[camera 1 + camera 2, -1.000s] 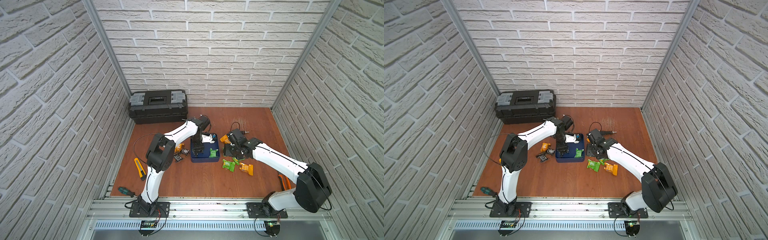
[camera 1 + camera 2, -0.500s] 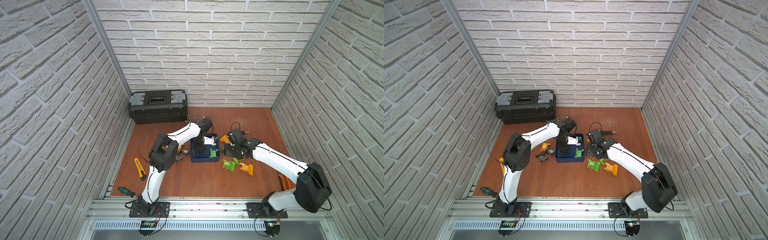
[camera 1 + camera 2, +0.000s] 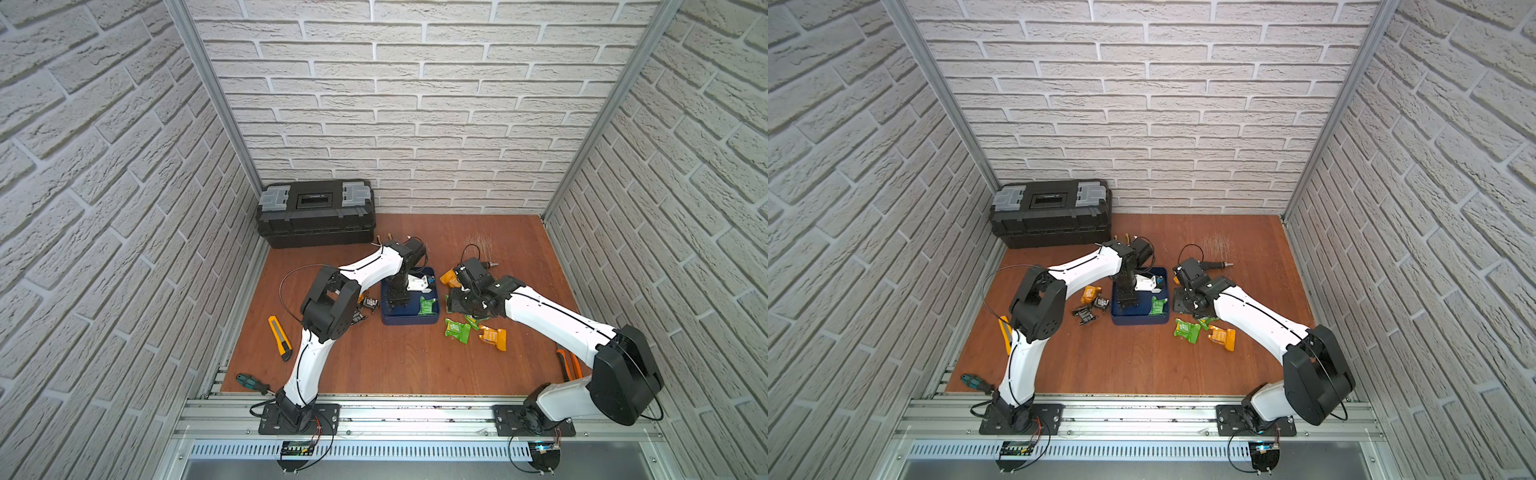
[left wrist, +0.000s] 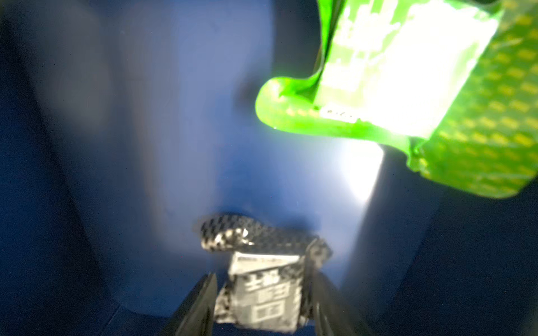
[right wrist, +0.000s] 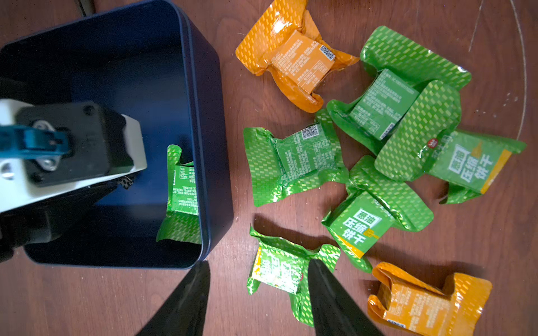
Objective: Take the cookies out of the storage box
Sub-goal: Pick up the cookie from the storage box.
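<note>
White print on two green cookies (image 5: pixel 362 225) just beside the storage box (image 5: pixel 209 122) reads 压缩饼干; others there show QR codes and text too small to read. Inside the box, a green packet (image 5: pixel 182 192) stands against the wall. The left gripper (image 4: pixel 263 276) flanks a black packet (image 4: pixel 262 296) whose print is blurred, and whether it grips is unclear. The right gripper (image 5: pixel 259 261) hangs half-spread beside the box.
</note>
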